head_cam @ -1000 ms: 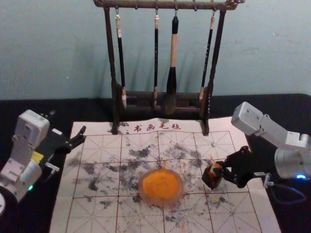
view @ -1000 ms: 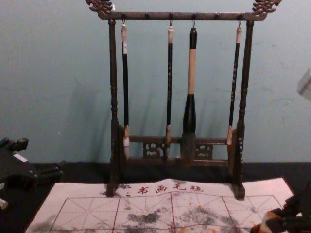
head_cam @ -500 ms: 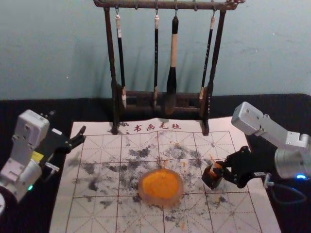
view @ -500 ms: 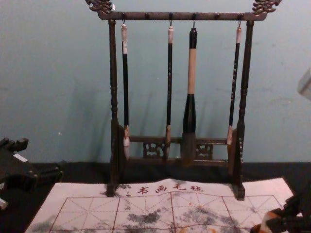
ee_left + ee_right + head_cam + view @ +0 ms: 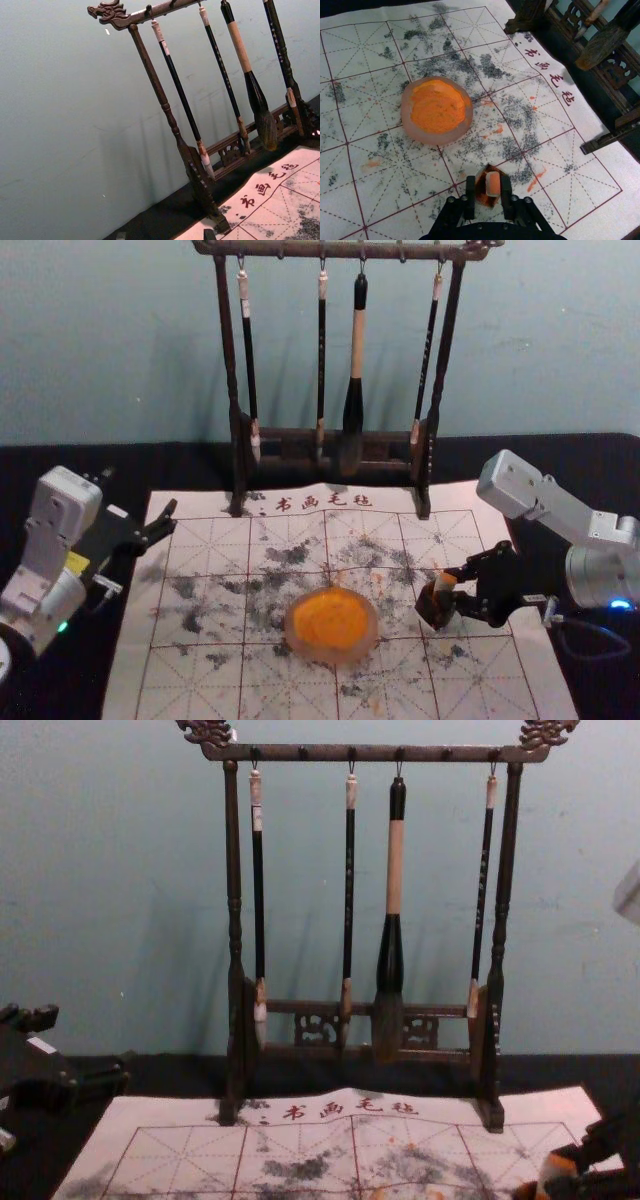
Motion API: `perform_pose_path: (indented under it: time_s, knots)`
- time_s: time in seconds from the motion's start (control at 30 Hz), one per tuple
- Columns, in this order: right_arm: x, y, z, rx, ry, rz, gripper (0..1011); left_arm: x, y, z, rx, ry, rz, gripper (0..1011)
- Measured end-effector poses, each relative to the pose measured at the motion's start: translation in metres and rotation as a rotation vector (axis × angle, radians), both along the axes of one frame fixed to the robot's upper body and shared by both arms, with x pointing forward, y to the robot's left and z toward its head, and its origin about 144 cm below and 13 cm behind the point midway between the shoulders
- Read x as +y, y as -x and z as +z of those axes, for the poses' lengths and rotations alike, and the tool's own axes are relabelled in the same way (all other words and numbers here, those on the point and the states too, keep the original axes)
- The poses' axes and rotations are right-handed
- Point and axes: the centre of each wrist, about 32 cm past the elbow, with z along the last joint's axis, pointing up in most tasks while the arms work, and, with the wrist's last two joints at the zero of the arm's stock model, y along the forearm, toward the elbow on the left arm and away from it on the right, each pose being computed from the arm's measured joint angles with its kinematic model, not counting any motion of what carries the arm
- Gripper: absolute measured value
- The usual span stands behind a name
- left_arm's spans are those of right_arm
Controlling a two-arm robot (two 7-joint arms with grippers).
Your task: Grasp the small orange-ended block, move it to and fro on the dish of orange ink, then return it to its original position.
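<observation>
On the right side of the calligraphy mat [image 5: 195, 680], in the head view: right gripper [image 5: 448, 587], fingers spread with the small orange-ended block [image 5: 445, 581] between them. Small dark holder [image 5: 434, 611] on the same side of the mat, with the upper part of the block above its mouth. Toward the middle of the mat, round translucent dish [image 5: 331, 655], spread with orange ink [image 5: 330, 618]. At the left edge of the mat, left gripper [image 5: 172, 516], idle, with fingers apart. Across the far edge of the mat, dark wooden brush rack [image 5: 229, 360] with four hanging brushes [image 5: 357, 340].

Over the far part of the mat and the rack, in the left wrist view: tips of the left gripper [image 5: 165, 234] well separated.

Above the mat, in the right wrist view: tips of the right gripper [image 5: 488, 178] on opposite sides of the pale block, with a gap on one side; contact on the other, cannot tell. Block upright at the holder, with orange end up.

At the near right part of the mat, in the chest view: block between the parted fingers of the right gripper. Off the left side of the mat, left gripper, widely parted.
</observation>
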Motion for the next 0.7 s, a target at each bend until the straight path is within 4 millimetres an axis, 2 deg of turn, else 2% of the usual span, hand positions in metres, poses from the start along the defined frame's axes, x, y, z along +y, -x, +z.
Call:
perform_pose_path:
  time_s: [0.37, 0.4, 0.5, 0.53, 0.7]
  knots:
    - [0.0, 0.0, 0.0, 0.0, 0.0, 0.0, 578, 0.0, 0.0, 0.0, 0.0, 0.0, 0.0, 1001]
    - [0.0, 0.0, 0.0, 0.0, 0.0, 0.0, 635, 0.0, 0.0, 0.0, 0.0, 0.0, 0.0, 1001]
    - [0.0, 0.0, 0.0, 0.0, 0.0, 0.0, 706, 0.0, 0.0, 0.0, 0.0, 0.0, 0.0, 1001]
    - [0.0, 0.0, 0.0, 0.0, 0.0, 0.0, 762, 0.0, 0.0, 0.0, 0.0, 0.0, 0.0, 1001]
    - [0.0, 0.0, 0.0, 0.0, 0.0, 0.0, 890, 0.0, 0.0, 0.0, 0.0, 0.0, 0.0, 1001]
